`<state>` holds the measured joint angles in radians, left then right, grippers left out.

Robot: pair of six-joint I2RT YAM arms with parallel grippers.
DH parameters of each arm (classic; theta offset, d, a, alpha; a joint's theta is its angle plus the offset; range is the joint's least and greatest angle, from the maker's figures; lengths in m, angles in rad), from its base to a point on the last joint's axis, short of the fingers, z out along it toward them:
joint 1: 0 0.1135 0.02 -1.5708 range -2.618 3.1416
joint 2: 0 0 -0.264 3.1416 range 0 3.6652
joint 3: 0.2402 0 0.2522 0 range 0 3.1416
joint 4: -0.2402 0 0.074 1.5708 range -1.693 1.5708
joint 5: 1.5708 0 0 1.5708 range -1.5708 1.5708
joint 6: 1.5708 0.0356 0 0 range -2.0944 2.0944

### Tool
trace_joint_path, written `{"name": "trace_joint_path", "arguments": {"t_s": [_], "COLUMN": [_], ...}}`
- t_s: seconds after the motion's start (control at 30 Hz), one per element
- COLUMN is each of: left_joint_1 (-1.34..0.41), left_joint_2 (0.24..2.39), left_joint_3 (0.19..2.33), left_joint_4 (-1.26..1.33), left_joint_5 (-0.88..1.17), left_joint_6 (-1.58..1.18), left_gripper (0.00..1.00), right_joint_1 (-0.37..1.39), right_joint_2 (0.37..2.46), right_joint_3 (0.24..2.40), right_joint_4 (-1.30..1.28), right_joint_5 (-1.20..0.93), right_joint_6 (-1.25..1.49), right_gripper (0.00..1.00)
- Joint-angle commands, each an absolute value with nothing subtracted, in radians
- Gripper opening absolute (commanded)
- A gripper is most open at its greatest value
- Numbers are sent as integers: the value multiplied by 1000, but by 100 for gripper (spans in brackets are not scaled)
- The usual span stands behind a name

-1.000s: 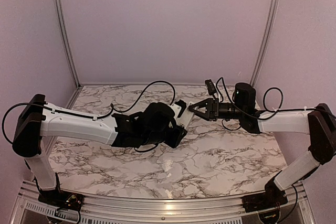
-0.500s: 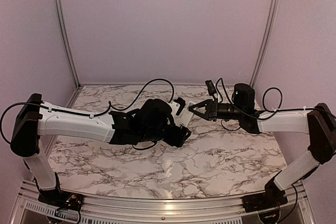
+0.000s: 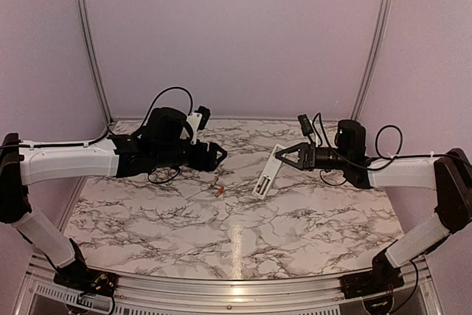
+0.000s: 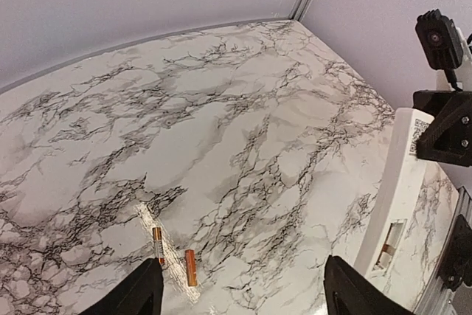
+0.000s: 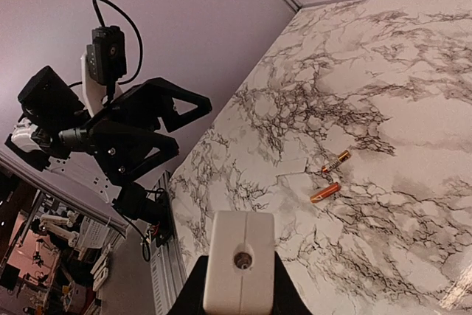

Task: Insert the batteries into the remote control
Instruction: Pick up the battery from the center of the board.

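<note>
Our right gripper [image 3: 282, 156] clamped the remote control [image 3: 266, 176] by one end, tilted; our left gripper [image 3: 219, 154] stood wide; both batteries [image 3: 219, 190] lay on the counter [image 3: 310, 219] between them.

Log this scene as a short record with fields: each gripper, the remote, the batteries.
left gripper: open, empty, above the table, to the left of the batteries
right gripper: shut on one end of the remote
remote: white, tilted, battery slot showing
batteries: two, lying loose on the table close together, outside the remote
</note>
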<state>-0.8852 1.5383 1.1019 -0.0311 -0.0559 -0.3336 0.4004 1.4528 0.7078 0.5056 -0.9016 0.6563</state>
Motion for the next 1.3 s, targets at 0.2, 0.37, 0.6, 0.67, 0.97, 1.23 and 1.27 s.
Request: {"name": "trace_joint_path", "arguments": {"t_s": [0.2,0.37,0.6,0.67,0.97,1.23,1.27], "left_joint_1": [-847,-848,-848,-849,-849,-848,-848], "left_joint_2": [1748,1857,1991,2023,2097,2142,2147], "left_joint_3": [1238,1334,1455,1473,1537,1577,1581], "left_joint_4": [-254,-320,-429,-440,-463,-500,-507], "left_joint_5": [-43,-66,-95,-87,-83,-98,-100], "left_joint_6": [-293,-295,-280,-278,-262,-255,-255], "left_gripper": [50,39,36,35,36,34,34], "right_joint_1": [377,376,376,377,376,376,374], "right_joint_2": [1414,1402,1394,1393,1397,1396,1398], "right_joint_3": [681,674,671,670,666,664,665], "right_joint_4": [479,464,430,430,430,430,430], "right_joint_5": [-942,-948,-937,-935,-939,-941,-941], "right_joint_6": [582,568,540,540,537,536,536], "right_gripper": [0,0,0,0,0,0,0]}}
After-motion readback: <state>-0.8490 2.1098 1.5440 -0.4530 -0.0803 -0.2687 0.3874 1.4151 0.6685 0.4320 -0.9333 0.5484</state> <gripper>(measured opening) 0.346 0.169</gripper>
